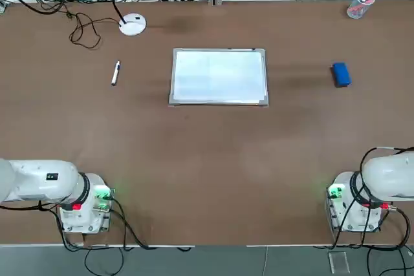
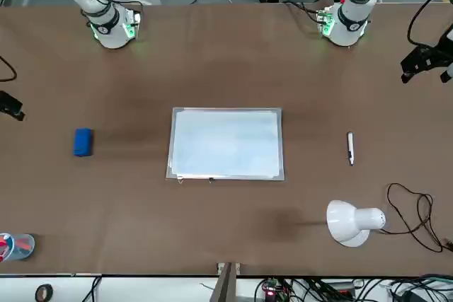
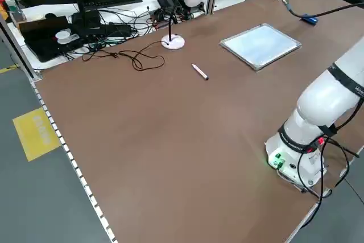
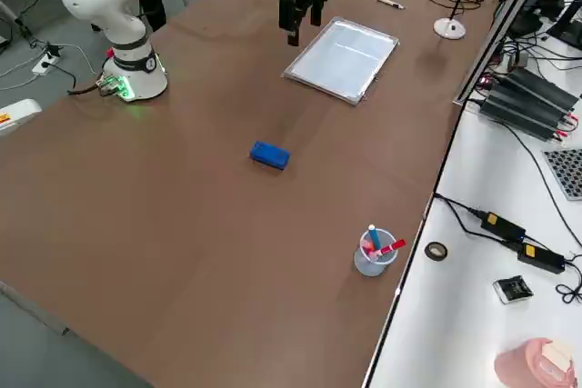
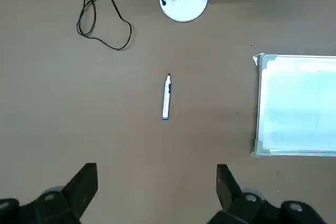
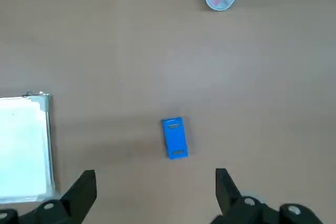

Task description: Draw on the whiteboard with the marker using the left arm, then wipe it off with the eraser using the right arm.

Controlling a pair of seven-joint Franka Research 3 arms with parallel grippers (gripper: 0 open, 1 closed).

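The table (image 1: 207, 159) has a matt brown top, smooth and even, with no shine. The whiteboard (image 1: 219, 75) lying on it looks glossy and slightly reflective inside a thin silvery metal-looking frame, while the marker (image 1: 116, 72) has a smooth white plastic barrel and the eraser (image 1: 341, 74) is a blue block of plastic-like finish. The cup (image 4: 372, 253) is clear plastic, the lamp (image 2: 352, 221) smooth glossy white, and both arms wear shiny white shells.

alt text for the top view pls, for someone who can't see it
Overhead view of a brown table: a blank whiteboard lies flat at centre, a white marker to its left and a blue eraser to its right. Two white robot arm bases sit at the bottom corners, and a white desk lamp stands upper left.
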